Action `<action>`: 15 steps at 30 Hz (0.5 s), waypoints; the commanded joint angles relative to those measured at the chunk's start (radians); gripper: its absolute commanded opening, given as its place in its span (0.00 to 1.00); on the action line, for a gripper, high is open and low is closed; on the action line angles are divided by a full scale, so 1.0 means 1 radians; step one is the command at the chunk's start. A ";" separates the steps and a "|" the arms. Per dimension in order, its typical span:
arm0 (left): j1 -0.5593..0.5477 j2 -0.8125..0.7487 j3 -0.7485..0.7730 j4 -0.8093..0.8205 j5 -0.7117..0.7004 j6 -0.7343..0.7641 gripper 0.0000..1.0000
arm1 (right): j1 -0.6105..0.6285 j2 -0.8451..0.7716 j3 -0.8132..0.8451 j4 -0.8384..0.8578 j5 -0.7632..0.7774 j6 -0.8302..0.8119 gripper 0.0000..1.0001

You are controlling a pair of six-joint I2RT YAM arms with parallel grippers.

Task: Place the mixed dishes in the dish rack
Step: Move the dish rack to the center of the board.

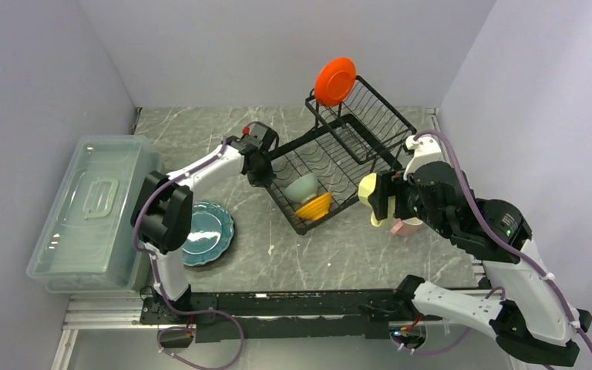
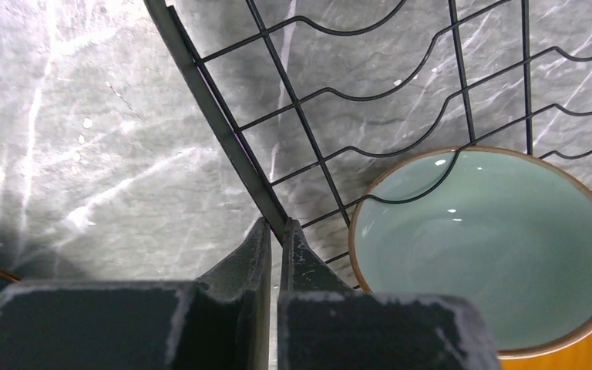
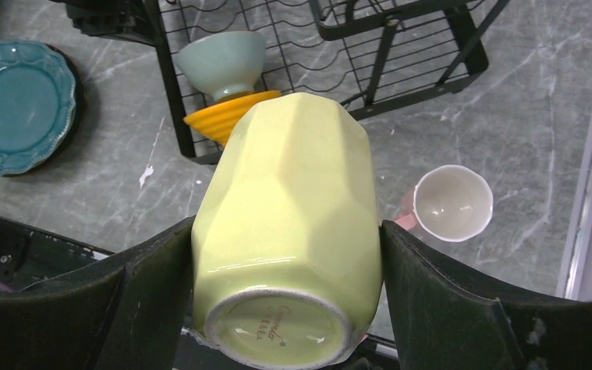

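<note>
The top camera looks steeply down on the table [image 1: 293, 254] from above its near edge. The left wrist camera sits close over the dish rack [image 2: 227, 131], the right farther back. All three show the pale green bowl [image 2: 486, 247].

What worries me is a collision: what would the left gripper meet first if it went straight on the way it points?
The dish rack's rim wire, which seems pinched between the left gripper's shut tips; beneath it, the table.

The left arm [image 1: 200, 168] reached forward from a raised elbow. Its left gripper [image 2: 276, 231] pointed down, fingers pressed together. The right arm [image 1: 501, 231] folded leftward, and the right gripper [image 3: 287, 254] clamped a pale yellow mug [image 3: 293, 154] between wide-set fingers, base toward the wrist.
</note>
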 commanded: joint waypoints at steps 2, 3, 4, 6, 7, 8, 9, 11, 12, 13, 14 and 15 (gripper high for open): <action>0.037 -0.030 0.057 -0.100 0.033 0.188 0.00 | 0.002 0.001 0.082 0.015 0.098 0.019 0.48; 0.045 -0.024 0.066 -0.108 0.033 0.200 0.00 | 0.002 0.001 0.087 0.005 0.115 0.022 0.48; 0.053 -0.017 0.078 -0.113 0.031 0.212 0.00 | 0.003 0.003 0.092 -0.009 0.130 0.029 0.48; 0.072 -0.004 0.098 -0.127 0.023 0.231 0.00 | 0.002 0.008 0.096 -0.028 0.153 0.039 0.48; 0.082 0.004 0.108 -0.133 0.022 0.239 0.00 | 0.002 0.009 0.095 -0.034 0.159 0.042 0.48; 0.094 0.014 0.120 -0.142 0.021 0.244 0.00 | 0.002 0.009 0.093 -0.039 0.161 0.045 0.48; 0.104 0.023 0.132 -0.143 0.026 0.251 0.00 | 0.002 0.010 0.092 -0.042 0.163 0.048 0.49; 0.121 0.045 0.165 -0.151 0.035 0.261 0.00 | 0.002 0.012 0.089 -0.045 0.165 0.052 0.48; 0.127 0.062 0.186 -0.159 0.031 0.268 0.00 | 0.001 0.010 0.086 -0.045 0.164 0.054 0.48; 0.132 0.079 0.214 -0.172 0.024 0.276 0.00 | 0.003 0.009 0.083 -0.044 0.162 0.055 0.48; 0.139 0.099 0.245 -0.184 0.018 0.282 0.00 | 0.002 0.007 0.080 -0.043 0.159 0.057 0.48; 0.143 0.117 0.271 -0.195 0.014 0.289 0.00 | 0.002 0.006 0.079 -0.044 0.155 0.058 0.48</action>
